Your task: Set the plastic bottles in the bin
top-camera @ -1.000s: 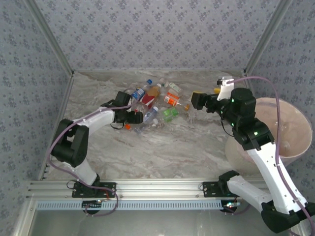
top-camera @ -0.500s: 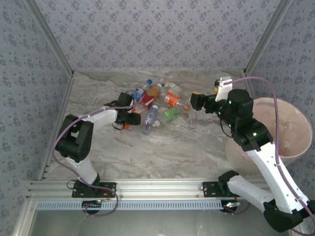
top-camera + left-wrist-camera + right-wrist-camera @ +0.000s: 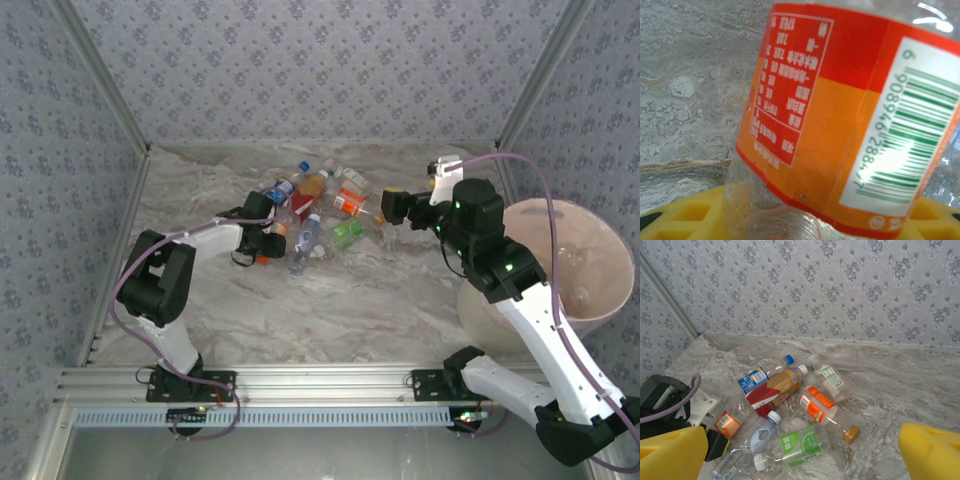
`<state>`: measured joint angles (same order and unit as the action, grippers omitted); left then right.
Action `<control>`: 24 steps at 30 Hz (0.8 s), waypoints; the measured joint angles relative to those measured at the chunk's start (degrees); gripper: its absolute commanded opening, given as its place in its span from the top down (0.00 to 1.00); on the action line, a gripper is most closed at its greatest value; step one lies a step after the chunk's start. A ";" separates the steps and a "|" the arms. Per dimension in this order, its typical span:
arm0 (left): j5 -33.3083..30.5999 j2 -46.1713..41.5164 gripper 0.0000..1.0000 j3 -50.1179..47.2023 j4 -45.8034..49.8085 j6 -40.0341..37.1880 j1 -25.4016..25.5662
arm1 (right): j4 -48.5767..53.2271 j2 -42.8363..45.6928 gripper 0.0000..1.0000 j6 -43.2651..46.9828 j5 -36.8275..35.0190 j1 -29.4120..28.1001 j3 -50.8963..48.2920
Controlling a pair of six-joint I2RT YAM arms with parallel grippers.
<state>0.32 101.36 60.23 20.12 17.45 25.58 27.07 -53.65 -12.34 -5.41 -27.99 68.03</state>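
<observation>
Several plastic bottles (image 3: 318,212) lie in a heap at the back middle of the table. One clear bottle with an orange and red label (image 3: 840,115) sits between the yellow fingers (image 3: 680,215) of my left gripper (image 3: 800,227), which is closing on it at the heap's left edge (image 3: 268,238). In the right wrist view that bottle (image 3: 727,424) lies beside the left gripper's black body. My right gripper (image 3: 395,205) hovers open above the heap's right side, nothing between its fingers (image 3: 930,450). The bin (image 3: 600,262) stands at the right.
Below the right gripper lie a green-labelled bottle (image 3: 800,442), an orange-and-white one (image 3: 816,406) with a brown cap, a red-brown one (image 3: 774,390) and a blue-labelled one (image 3: 754,379). Patterned walls close the back and sides. Bare marble stretches in front of the heap (image 3: 340,310).
The left gripper's jaws have closed in on the orange-labelled bottle and the arm has lowered. The right gripper has drifted slightly left, still open.
</observation>
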 measured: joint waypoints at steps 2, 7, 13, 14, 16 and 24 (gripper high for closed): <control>-0.46 -1.14 0.50 -1.05 -0.44 0.46 0.35 | -0.20 -0.13 0.00 0.00 0.00 -0.17 -0.85; -2.82 -5.27 0.51 -3.06 -0.66 2.60 2.86 | -1.07 -0.94 0.00 -0.02 0.02 -0.57 -2.34; -4.68 -11.67 0.51 -5.90 -1.07 5.66 4.79 | -3.87 -1.49 0.00 -1.20 -0.55 -1.05 -5.11; -4.68 -12.90 0.52 -6.29 -1.05 6.03 4.87 | -4.59 -1.53 0.00 -1.75 -0.74 -1.05 -5.66; -4.68 -15.58 0.52 -6.69 -1.14 6.64 5.38 | -6.38 -1.66 0.00 -3.15 -0.87 -1.07 -6.88; 2.78 -27.08 0.52 -7.78 -8.31 9.01 9.35 | -13.29 -3.45 0.00 -6.78 3.58 -2.27 -8.79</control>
<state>3.09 74.28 52.45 11.81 26.46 34.94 13.78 -57.10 -19.11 -1.83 -30.26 59.24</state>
